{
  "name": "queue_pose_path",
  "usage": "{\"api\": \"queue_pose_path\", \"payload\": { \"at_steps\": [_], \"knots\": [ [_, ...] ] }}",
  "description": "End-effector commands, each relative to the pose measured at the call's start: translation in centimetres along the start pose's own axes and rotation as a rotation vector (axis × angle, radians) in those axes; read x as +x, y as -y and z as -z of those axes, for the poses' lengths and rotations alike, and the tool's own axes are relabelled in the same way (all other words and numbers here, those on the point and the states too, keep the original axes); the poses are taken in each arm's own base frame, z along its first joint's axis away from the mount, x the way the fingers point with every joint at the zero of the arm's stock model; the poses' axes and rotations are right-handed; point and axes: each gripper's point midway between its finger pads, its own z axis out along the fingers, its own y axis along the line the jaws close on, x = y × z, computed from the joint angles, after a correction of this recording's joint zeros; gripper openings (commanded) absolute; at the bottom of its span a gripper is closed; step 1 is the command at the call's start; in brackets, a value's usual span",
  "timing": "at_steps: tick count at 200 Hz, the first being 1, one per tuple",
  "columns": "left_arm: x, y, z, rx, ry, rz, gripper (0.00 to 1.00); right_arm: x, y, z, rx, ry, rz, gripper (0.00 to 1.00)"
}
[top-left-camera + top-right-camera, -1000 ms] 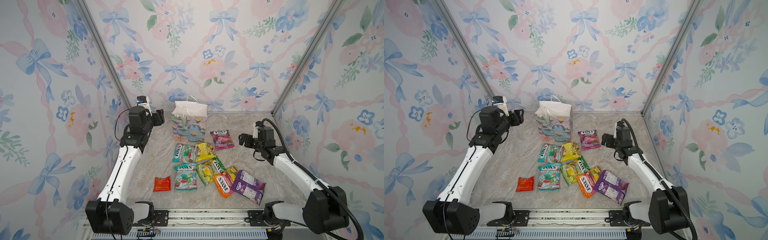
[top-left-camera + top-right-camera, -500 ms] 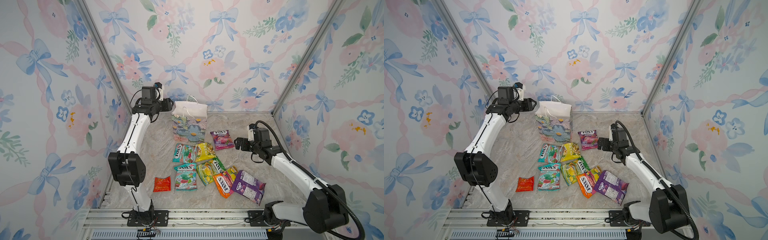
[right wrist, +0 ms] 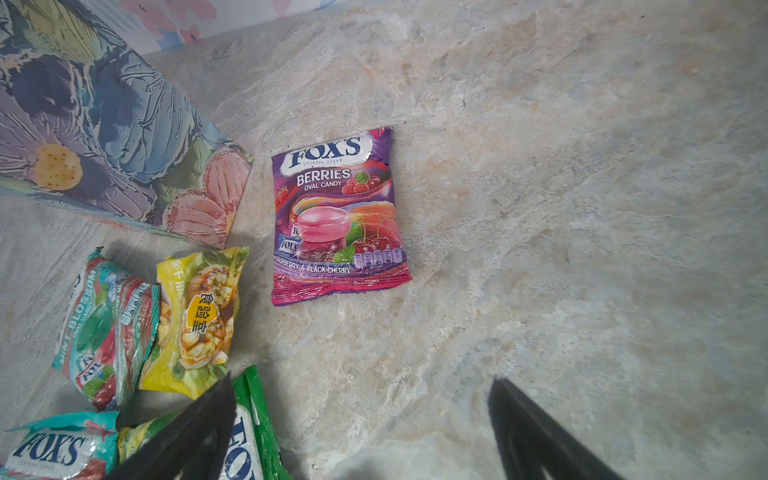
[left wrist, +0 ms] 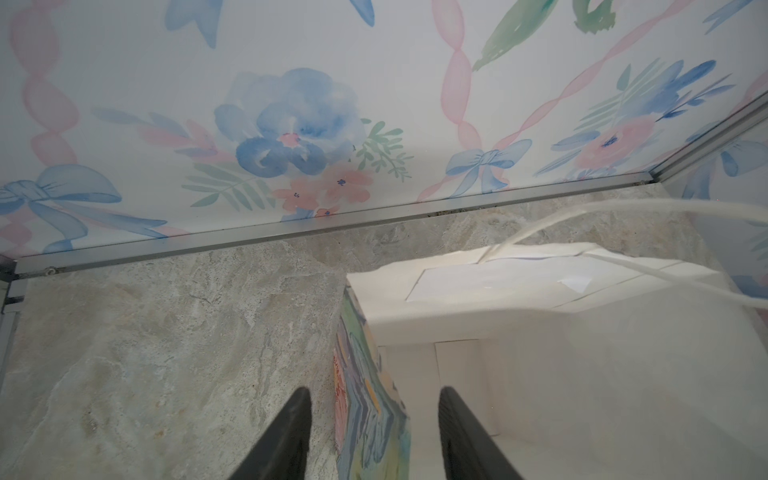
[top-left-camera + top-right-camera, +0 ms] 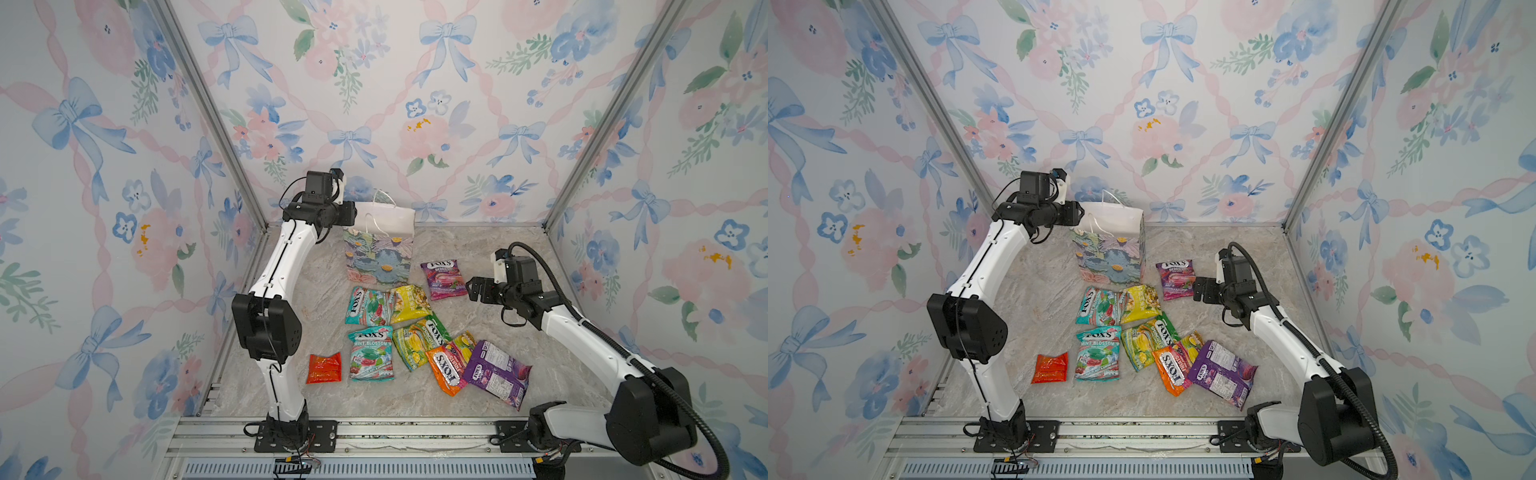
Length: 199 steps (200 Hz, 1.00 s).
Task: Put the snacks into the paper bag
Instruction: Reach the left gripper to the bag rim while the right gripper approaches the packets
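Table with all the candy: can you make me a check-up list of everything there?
Surface: marble-look table.
Job's things: flowery paper bag stands upright at the back; FOX'S candy packets lie flat in front; small red-orange packet lies apart.
Clutter: nothing seen.
Grippers: left gripper open, straddling the bag's side wall; right gripper open, empty, above the table near the Berries packet.
Cables: black cable loops at left wrist; black ribbed hose along right arm.
Surroundings: floral bow wallpaper walls, metal rail in front.

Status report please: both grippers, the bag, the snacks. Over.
Left gripper open, straddling bag wall. Right gripper open, empty, near berries packet. Snacks on table, bag looks empty. Path clear.
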Motion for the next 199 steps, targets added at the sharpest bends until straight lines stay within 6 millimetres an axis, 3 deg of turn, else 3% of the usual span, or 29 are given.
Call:
{"api": "queue_pose_path", "payload": {
  "at_steps": [1,28,67,109,199],
  "knots": [
    [0.8,-0.1,-0.9,-0.025,-0.041,-0.038,0.46,-0.3,-0.9,0.0,-0.023,-0.008,0.015,0.97],
    [1.1,-0.2,-1.1,-0.031,-0.054,-0.036,0.31,-0.4,-1.1,0.0,-0.028,-0.009,0.014,0.97],
    [0.8,-1.8,0.3,-0.137,-0.043,0.012,0.0,-0.1,-1.4,-0.2,-0.034,-0.018,0.02,0.97],
    [0.6,-3.1,4.1,-0.234,0.004,0.054,0.0,0.1,-1.6,-0.3,-0.041,-0.021,0.026,0.97],
    [7.0,-9.4,11.9,-0.391,0.066,0.289,0.0,0.9,-2.9,-1.6,-0.086,-0.057,0.034,0.97]
  ]
}}
